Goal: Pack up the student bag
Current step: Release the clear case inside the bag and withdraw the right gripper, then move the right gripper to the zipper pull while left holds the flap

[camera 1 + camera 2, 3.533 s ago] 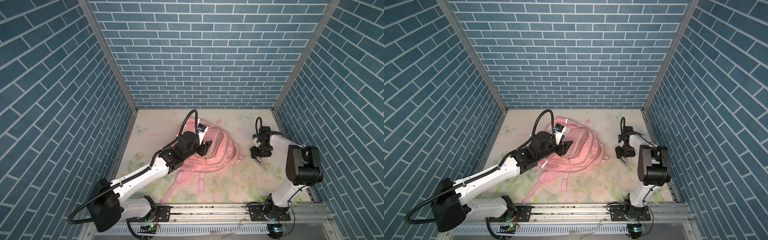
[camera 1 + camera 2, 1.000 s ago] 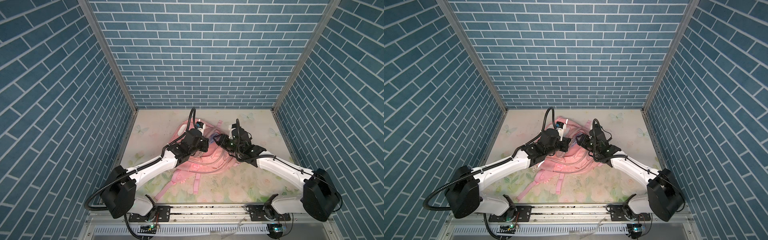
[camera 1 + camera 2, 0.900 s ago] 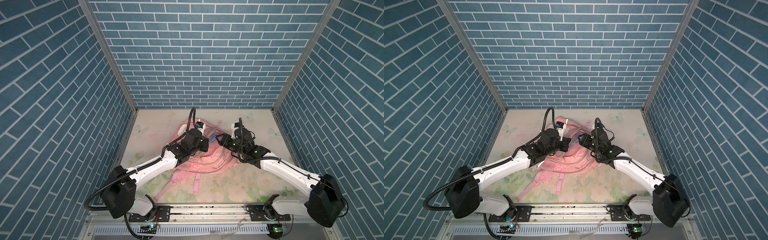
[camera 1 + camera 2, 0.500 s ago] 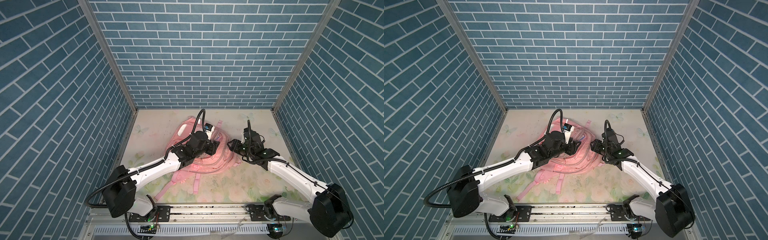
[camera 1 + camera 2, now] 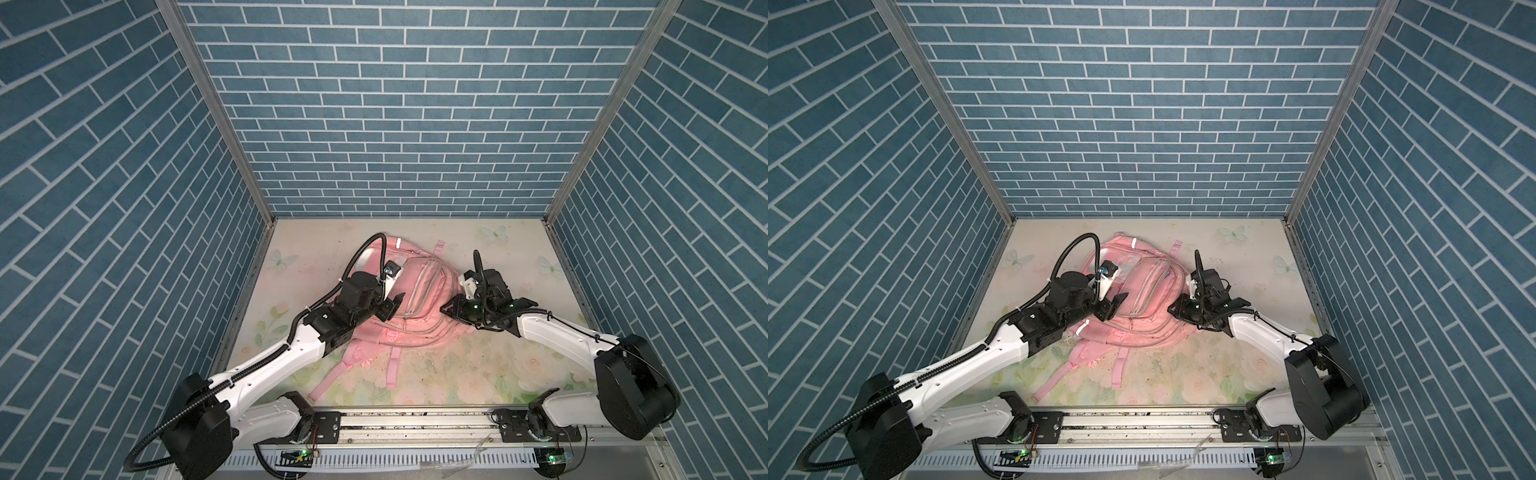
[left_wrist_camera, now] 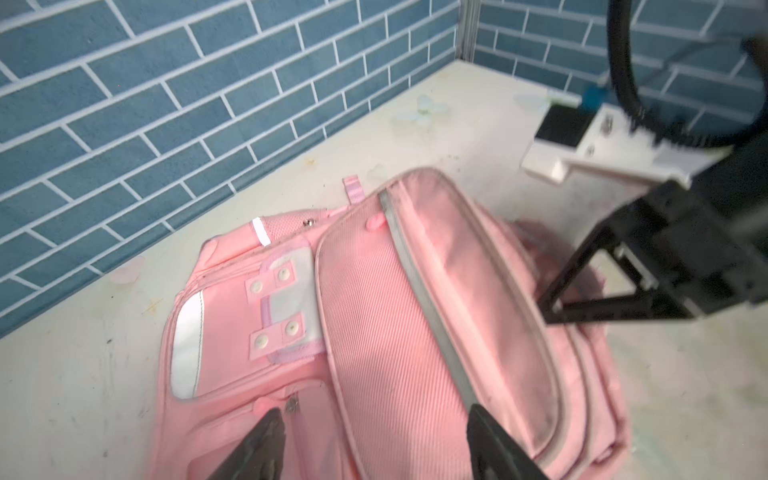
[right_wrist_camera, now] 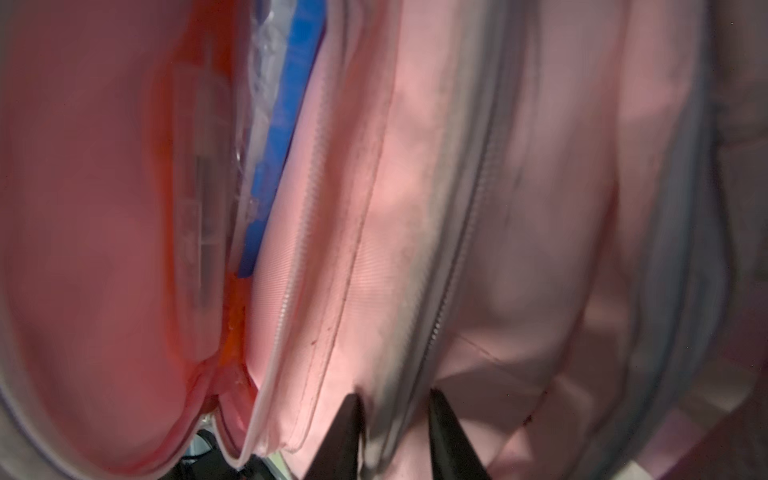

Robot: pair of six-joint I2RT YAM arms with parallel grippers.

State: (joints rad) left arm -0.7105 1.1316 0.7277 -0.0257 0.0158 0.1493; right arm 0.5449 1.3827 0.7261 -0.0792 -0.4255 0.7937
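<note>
On table [image 5: 478,365], student bag [image 5: 415,299] — long axis roughly left-to-right, top rightward

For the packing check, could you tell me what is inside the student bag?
Inside the student bag, a blue item and clear plastic show through the open zip; fabric covers everything deeper.

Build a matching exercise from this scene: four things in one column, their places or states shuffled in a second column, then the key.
Things
1. left gripper
2. right gripper
3. blue item
4. straps

Places or states
A. pinched shut on a zip fold of the student bag
B. lying flat on the floral mat, on the bag's near side
C. open, over the bag's front
D. tucked inside an unzipped compartment

Pairs: 1-C, 2-A, 3-D, 4-B
</note>
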